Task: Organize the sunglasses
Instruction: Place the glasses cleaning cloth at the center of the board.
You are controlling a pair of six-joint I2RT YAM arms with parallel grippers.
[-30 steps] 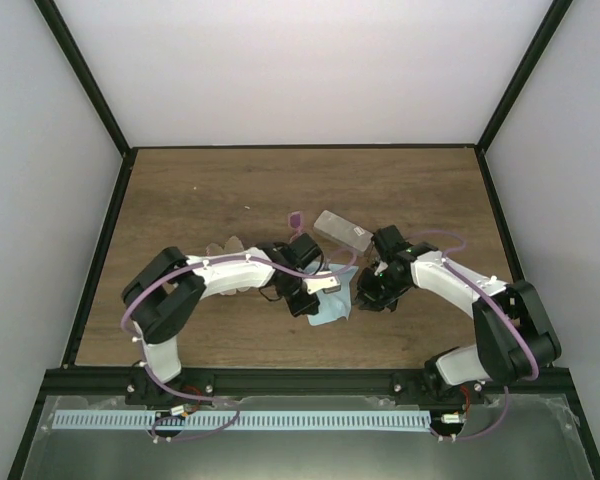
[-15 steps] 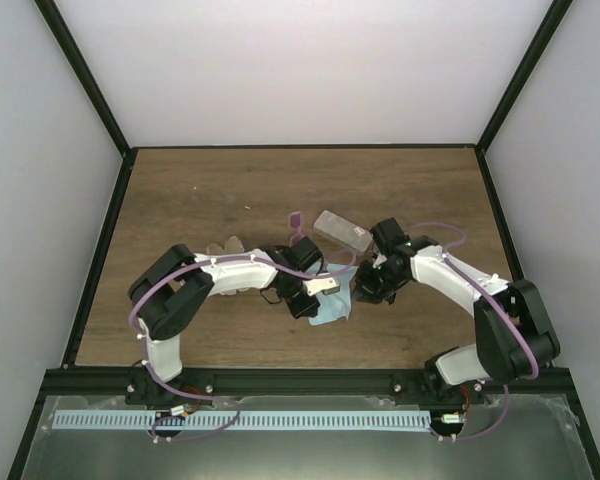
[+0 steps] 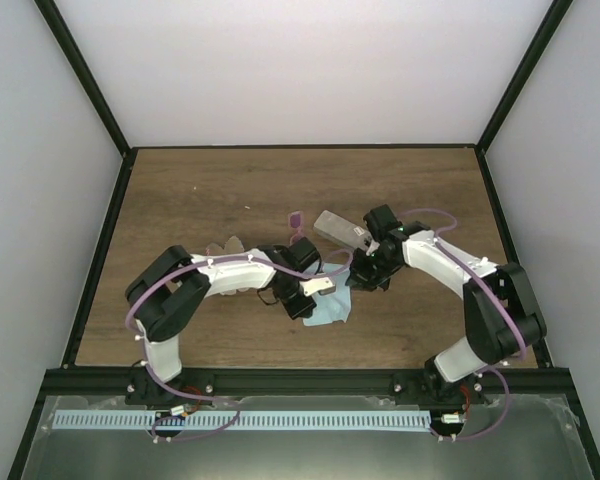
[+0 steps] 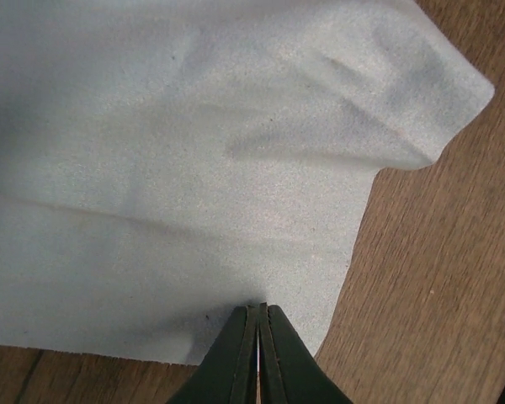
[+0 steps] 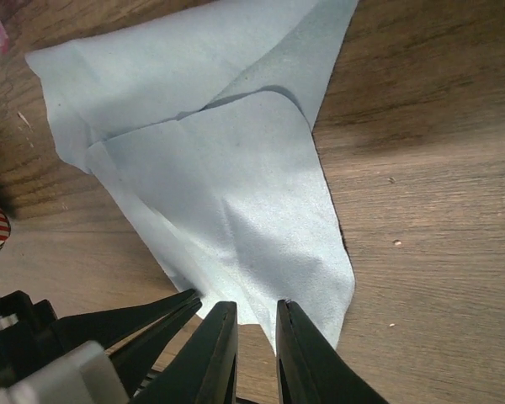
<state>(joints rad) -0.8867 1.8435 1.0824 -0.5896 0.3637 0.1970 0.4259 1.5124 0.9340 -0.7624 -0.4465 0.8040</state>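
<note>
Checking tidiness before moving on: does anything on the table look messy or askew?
The light blue cloth lies rumpled, folded over itself with edges that do not line up, as the right wrist view shows. The purple-tinted sunglasses lie out on the wood, apart from the grey case.

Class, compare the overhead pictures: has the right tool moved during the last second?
Yes. The right tool has shifted left and toward the table's far edge, ending nearer the clear grey case.
</note>
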